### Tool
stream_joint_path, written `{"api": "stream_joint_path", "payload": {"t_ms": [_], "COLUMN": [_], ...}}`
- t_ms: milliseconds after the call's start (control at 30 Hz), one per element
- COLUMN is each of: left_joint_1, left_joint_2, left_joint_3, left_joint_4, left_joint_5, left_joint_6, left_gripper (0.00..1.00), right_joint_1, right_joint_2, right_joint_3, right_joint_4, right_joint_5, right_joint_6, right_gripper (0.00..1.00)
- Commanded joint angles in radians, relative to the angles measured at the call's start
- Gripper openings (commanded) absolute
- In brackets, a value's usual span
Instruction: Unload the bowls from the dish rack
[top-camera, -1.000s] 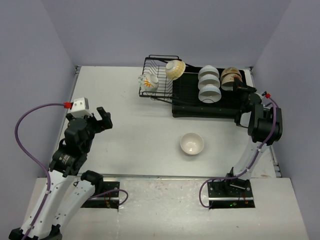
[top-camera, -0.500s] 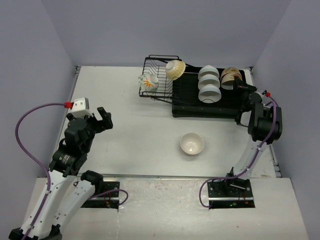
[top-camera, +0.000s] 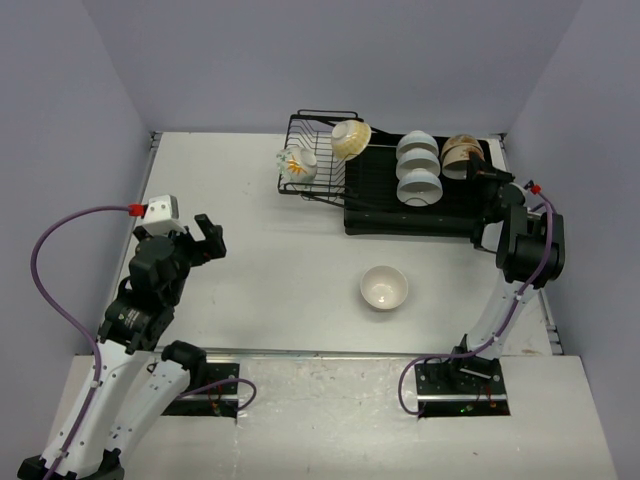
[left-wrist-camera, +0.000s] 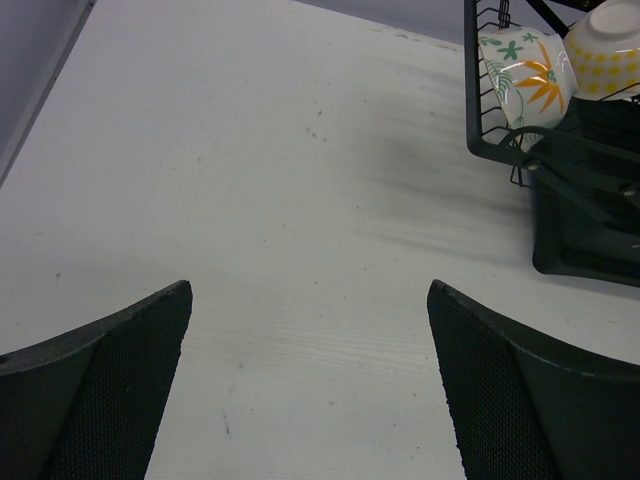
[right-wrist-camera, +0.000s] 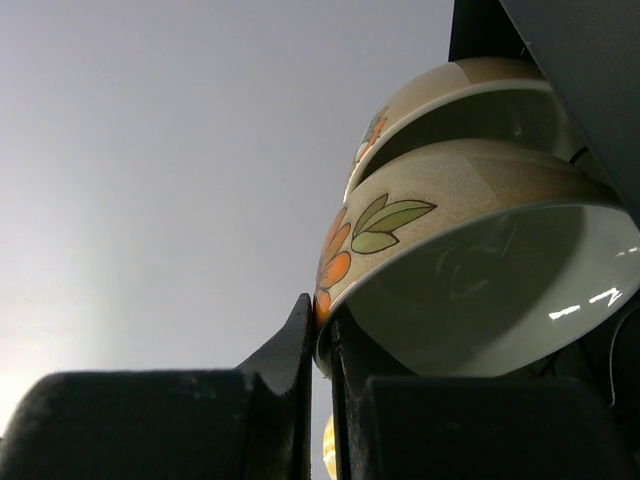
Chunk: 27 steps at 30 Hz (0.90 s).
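Note:
The black wire dish rack (top-camera: 316, 134) joins a flat black drainer tray (top-camera: 380, 216) at the back of the table. A flower-patterned bowl (top-camera: 297, 163) and a cream-yellow bowl (top-camera: 351, 138) lean in the wire part. White bowls (top-camera: 418, 168) and tan bowls (top-camera: 461, 155) stand on edge in the tray. My right gripper (top-camera: 484, 176) is at the tan stack, shut on the rim of the nearest tan bowl (right-wrist-camera: 450, 215), which has an orange flower and green leaves; its jaws (right-wrist-camera: 322, 320) pinch the rim. My left gripper (top-camera: 203, 238) hangs open and holds nothing, far left of the rack.
One white bowl (top-camera: 384, 287) sits upright on the table in front of the tray. In the left wrist view the rack's corner (left-wrist-camera: 470, 120), the flower-patterned bowl (left-wrist-camera: 525, 75) and the yellow bowl (left-wrist-camera: 605, 45) lie ahead to the right. Walls close in on three sides.

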Motion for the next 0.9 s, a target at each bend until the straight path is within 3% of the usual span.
{"api": "stream_joint_path", "payload": {"t_ms": [0,867], "left_joint_1": [-0.005,-0.004], "left_joint_2": [0.005,-0.001], "left_joint_3": [0.001,0.002], "left_joint_4": [0.04,0.04], "left_joint_5": [0.013,0.014], "left_joint_6": [0.017,0.018], "left_gripper": [1.0,1.0], "right_joint_1": [-0.002,-0.003], "right_joint_2": [-0.028,-0.082], "right_joint_3": [0.072,0.098], "right_joint_4": [0.405,0.41], "right_joint_5": [-0.031,-0.093], "right_joint_6": [0.032,0.014], "right_gripper": [0.0,0.0]}}
